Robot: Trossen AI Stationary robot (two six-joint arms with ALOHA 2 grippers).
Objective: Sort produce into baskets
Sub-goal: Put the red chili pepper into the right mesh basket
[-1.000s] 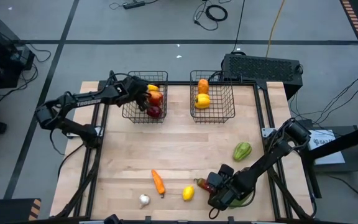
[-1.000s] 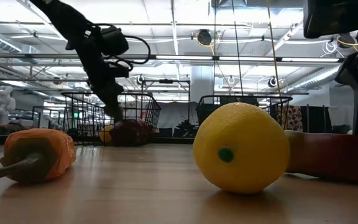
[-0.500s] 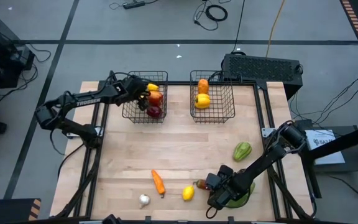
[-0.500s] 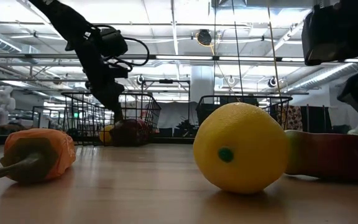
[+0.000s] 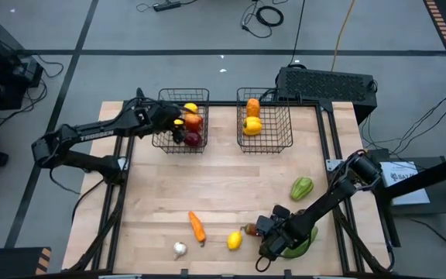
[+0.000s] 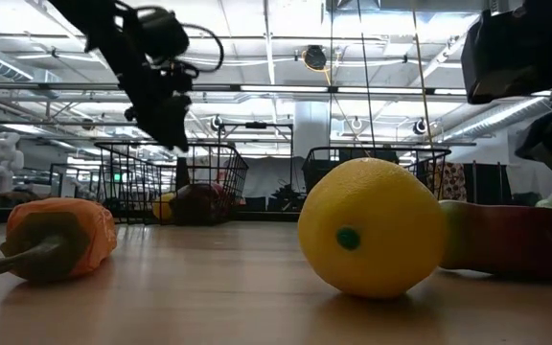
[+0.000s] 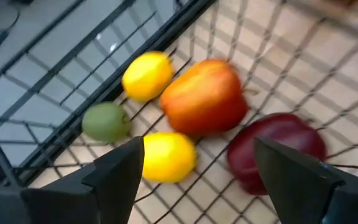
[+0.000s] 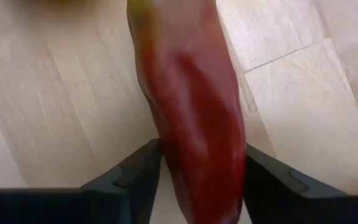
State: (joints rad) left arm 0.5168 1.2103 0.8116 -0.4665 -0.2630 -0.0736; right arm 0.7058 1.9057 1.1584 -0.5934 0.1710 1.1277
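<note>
lemon [image 5: 234, 241] beside chilli [image 8: 188, 118], carrot [image 5: 197, 226], garlic [image 5: 180, 249]

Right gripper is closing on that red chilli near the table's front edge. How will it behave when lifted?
The red chilli is long and tapered, so it may pivot between the right gripper's fingers. Its glossy skin looks smooth, possibly slippery. It probably stays stiff, though softness cannot be seen.

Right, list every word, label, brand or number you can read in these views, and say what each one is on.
"TROSSEN": white lettering along the left arm, small but just legible in the high view.
White label on the equipment right of the table: it carries dark print, too small to read.
Fruit, vegetables, both baskets and the wrist views: no text.
</note>
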